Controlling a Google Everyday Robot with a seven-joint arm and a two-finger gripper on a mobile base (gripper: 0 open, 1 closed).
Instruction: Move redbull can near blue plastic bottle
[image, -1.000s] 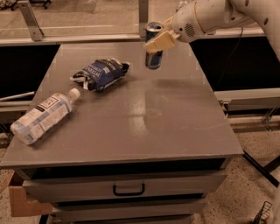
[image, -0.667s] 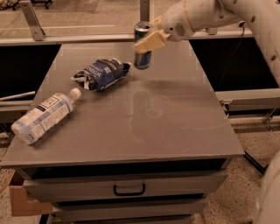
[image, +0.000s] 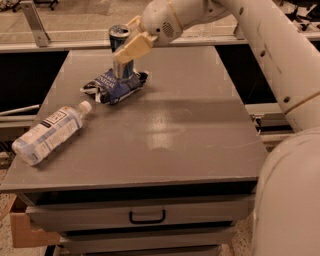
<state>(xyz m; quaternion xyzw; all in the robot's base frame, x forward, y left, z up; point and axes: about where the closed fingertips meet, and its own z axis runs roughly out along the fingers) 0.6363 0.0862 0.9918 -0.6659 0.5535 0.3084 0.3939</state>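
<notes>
My gripper (image: 129, 41) is shut on the redbull can (image: 120, 52), a slim blue and silver can held upright in the air over the far left part of the grey table (image: 190, 135). The can hangs just above the crinkled dark-blue snack bag (image: 115, 85). The blue plastic bottle (image: 50, 132), clear with a white cap and a white and dark-blue label, lies on its side at the table's front left, cap pointing toward the bag. The can is well apart from the bottle, up and to the right of it.
My white arm (image: 280, 65) reaches in from the right and fills the right edge of the view. The table has a drawer with a black handle (image: 147, 217) in front. A cardboard piece (image: 25, 231) sits low at the left.
My gripper has carried the can to the left, from the far right of the table to above the snack bag. The bottle and the bag have not moved.
</notes>
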